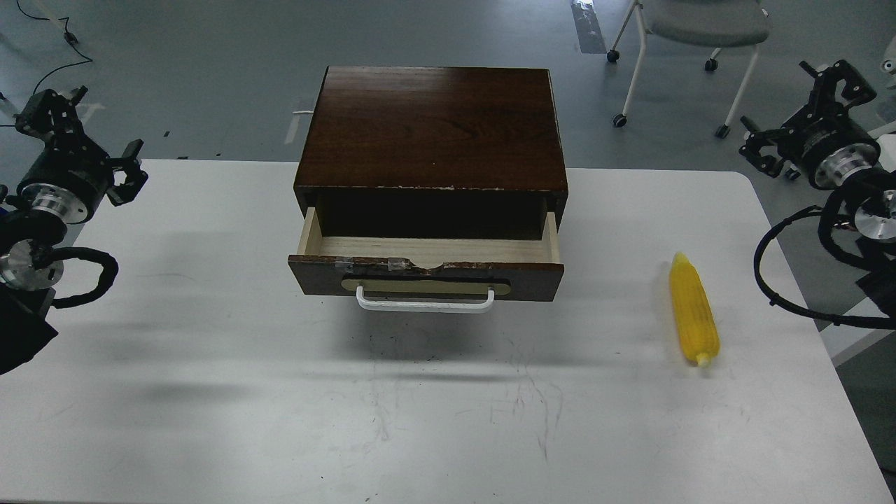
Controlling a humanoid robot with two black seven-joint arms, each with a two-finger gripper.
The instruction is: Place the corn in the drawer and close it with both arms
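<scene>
Left gripper (84,150) sits high at the left edge, off the table's side, holding nothing. It shows small and dark, but its fingers are apart. Behind it the left arm (42,224) drops toward the near-left corner, silver joint rings showing, a black cable looping out over the table edge.

Over on the right, the right gripper (805,112) hangs off the far-right side of the table, above the floor, also empty. Black brackets and prongs crowd together there, and again it is spread. The right arm (861,203) comes in from the right edge with a long cable curling down past the table's side.

Between them, the white table (210,420), scuffed with dark marks near the middle. At the far centre stands the cabinet (430,126), dark brown, glossy top. Its drawer (427,262) is pulled partway out, pale wood showing inside, nothing visible in the part we can see. The drawer's top front edge is chipped, with clear tape on it. The white handle (425,301) runs along the front, on a brass plate.

The corn (693,311) lies flat on the table to the right of the drawer, well apart from it, lengthwise toward the camera. It is nearer the right arm, touched by neither.

Beyond the table, a grey chair (700,28) on castors stands on the floor.
</scene>
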